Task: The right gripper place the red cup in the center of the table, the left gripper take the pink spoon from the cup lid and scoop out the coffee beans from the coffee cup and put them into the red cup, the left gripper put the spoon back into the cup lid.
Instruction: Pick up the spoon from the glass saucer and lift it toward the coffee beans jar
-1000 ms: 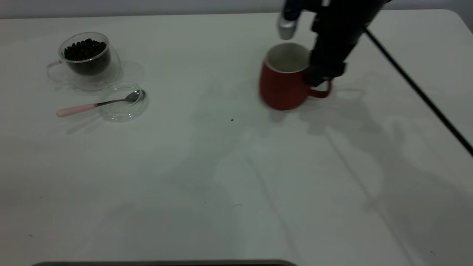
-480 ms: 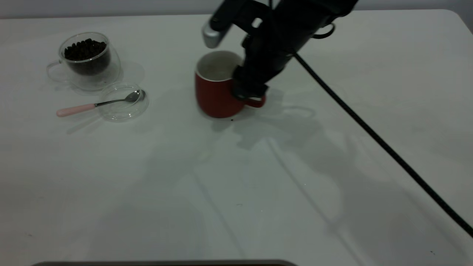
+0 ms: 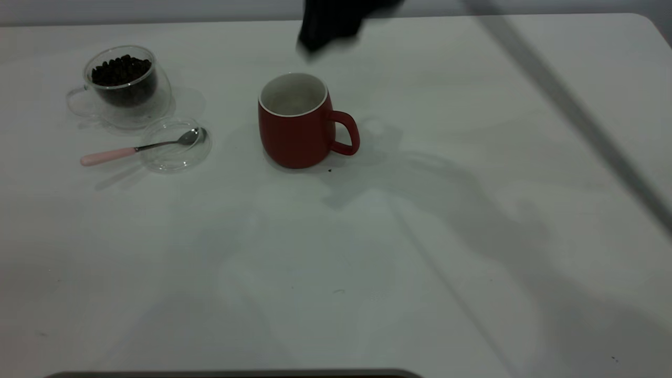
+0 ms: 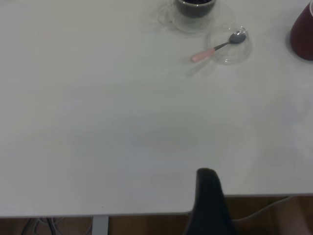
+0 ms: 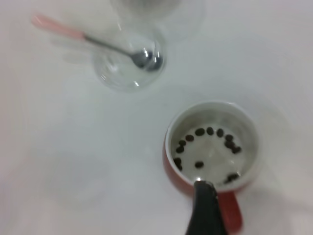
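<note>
- The rounded dark-red mug with a white inside, the red cup (image 3: 294, 123), stands upright near the middle of the plain white table (image 3: 367, 262), its loop handle turned toward the right arm's side; nothing grips it, so the placing step looks done.
- The right gripper (image 3: 328, 23) shows in the exterior view only as a blurred dark mass above and just behind the mug; whether its fingers are parted cannot be told. Its wrist view looks straight down into the mug, where a few dark beans lie on the white bottom.
- The left gripper (image 4: 208, 200) hangs over the near table edge, well apart from everything; only one dark finger shows, so its opening cannot be told either.
- Far ahead of the left gripper lies the small teaspoon with a pale pink handle, the pink spoon (image 3: 136, 148), its metal bowl resting in the round clear glass cup lid (image 3: 176, 144) and its handle sticking out over the table, away from the mug.
- Just beyond the lid stands the clear double-walled glass coffee cup (image 3: 126, 86), heaped with dark roasted coffee beans (image 3: 121, 70).
- To do the next step well, I judge the left gripper should come down on the pink handle where it overhangs the lid, pinch across its width, and lift level so the lid is not dragged.
</note>
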Controlling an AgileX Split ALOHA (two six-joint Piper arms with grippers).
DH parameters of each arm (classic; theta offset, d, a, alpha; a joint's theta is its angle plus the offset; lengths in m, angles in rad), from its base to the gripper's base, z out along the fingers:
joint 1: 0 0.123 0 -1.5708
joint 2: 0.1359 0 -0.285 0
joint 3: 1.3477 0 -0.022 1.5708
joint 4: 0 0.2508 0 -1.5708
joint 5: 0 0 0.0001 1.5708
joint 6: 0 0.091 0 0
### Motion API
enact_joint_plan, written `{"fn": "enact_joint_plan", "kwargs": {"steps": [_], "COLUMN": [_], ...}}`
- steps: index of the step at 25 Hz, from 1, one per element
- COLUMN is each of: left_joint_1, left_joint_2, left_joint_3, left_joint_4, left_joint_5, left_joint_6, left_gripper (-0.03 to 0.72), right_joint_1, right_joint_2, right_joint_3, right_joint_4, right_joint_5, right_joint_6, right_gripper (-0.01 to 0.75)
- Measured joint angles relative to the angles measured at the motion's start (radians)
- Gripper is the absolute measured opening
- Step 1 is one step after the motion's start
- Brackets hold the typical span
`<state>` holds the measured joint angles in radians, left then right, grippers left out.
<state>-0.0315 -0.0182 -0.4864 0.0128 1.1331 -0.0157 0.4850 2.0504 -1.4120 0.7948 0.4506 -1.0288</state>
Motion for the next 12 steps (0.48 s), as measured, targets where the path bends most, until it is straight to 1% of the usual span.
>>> {"fn": "enact_joint_plan", "kwargs": {"steps": [1, 4, 7, 9, 12], "left_joint_1": [0.0, 0.0, 0.0, 0.0, 0.0], "left_joint_2": [0.0, 0.0, 0.0, 0.0, 0.0], "left_joint_3": [0.0, 0.0, 0.0, 0.0, 0.0], "left_joint_4": [0.0, 0.0, 0.0, 0.0, 0.0], "left_joint_5": [0.0, 0.001, 0.001, 0.001, 0.001], "left_joint_6": [0.0, 0.0, 0.0, 0.0, 0.0], "left_gripper": [0.588, 0.588, 0.588, 0.588, 0.588], "right_joint_1": [-0.022, -0.092, -0.129, -0.138, -0.139], "right_joint_2": [-0.06, -0.207, -0.325, -0.401, -0.512], "right_joint_3": [0.002, 0.002, 0.028, 0.07, 0.166], "right_joint_4": [-0.061, -0.258, -0.425, -0.524, -0.612], "right_joint_5": [0.067, 0.34, 0.563, 0.642, 0.681], "right_joint_6": [0.054, 0.281, 0.477, 0.587, 0.705], "right_gripper": [0.586, 0.586, 0.586, 0.586, 0.586]}}
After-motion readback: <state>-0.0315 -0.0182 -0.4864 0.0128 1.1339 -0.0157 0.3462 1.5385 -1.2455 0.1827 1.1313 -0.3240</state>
